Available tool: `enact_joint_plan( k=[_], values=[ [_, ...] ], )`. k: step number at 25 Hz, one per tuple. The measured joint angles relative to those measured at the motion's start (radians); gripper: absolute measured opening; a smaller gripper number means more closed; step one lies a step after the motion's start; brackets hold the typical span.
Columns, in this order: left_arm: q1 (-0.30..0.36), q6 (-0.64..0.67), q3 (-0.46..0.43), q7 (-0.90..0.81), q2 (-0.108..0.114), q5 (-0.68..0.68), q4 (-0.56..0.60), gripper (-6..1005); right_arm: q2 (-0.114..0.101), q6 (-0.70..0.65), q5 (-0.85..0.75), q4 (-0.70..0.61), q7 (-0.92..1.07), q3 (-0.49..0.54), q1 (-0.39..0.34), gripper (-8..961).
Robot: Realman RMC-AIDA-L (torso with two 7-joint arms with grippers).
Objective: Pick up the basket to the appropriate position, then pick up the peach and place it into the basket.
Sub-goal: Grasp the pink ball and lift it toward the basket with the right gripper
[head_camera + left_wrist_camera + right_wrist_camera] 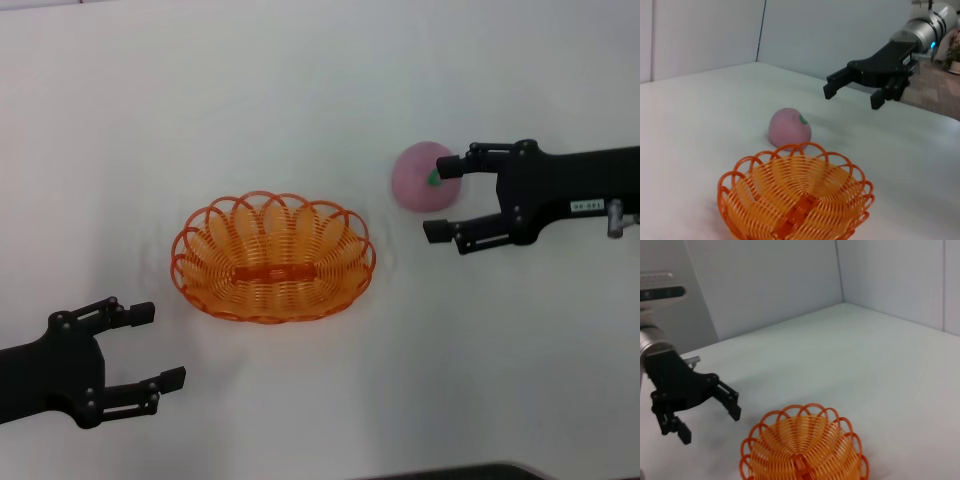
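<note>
Head view: the basket (273, 257) sits mid-table (300, 90), empty; the peach (424, 176) lies well to its right. Right gripper (443, 194), jaws open, is at the peach, one finger overlapping it. Left gripper (158, 346), jaws open, is near the basket.
Left wrist view: peach (789, 128) rests just behind the basket (795, 200); right gripper (852, 96) hovers above the table beyond it.
Right wrist view: left gripper (709, 419) hangs spread beside the basket (804, 446).

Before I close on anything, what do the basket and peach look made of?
Basket: glossy orange coils looped into a scalloped rim, likely plastic or coated wire. Peach: matte, uniformly pink with a flat green leaf mark, probably an artificial foam or plastic fruit.
</note>
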Motion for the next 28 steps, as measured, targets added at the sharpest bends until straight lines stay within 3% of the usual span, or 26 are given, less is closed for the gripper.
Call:
enact_joint_plan(
  k=[5, 9, 18, 28],
  values=[
    [0.001, -0.011, 0.000, 0.000, 0.000, 0.000, 0.000, 854, 0.002, -0.001, -0.045, -0.108, 0.212, -0.012, 0.038, 944],
    [0.001, -0.012, 0.000, 0.000, 0.000, 0.000, 0.000, 854, -0.004, 0.003, -0.139, -0.190, 0.446, -0.007, 0.118, 942],
    [-0.003, -0.015, 0.000, -0.009, 0.000, 0.004, -0.002, 855, 0.018, 0.029, -0.524, -0.290, 0.736, -0.085, 0.302, 918],
    [-0.006, -0.022, 0.001, -0.024, 0.000, 0.010, -0.002, 855, 0.027, 0.138, -0.612, -0.287, 0.837, -0.288, 0.327, 892]
  ],
)
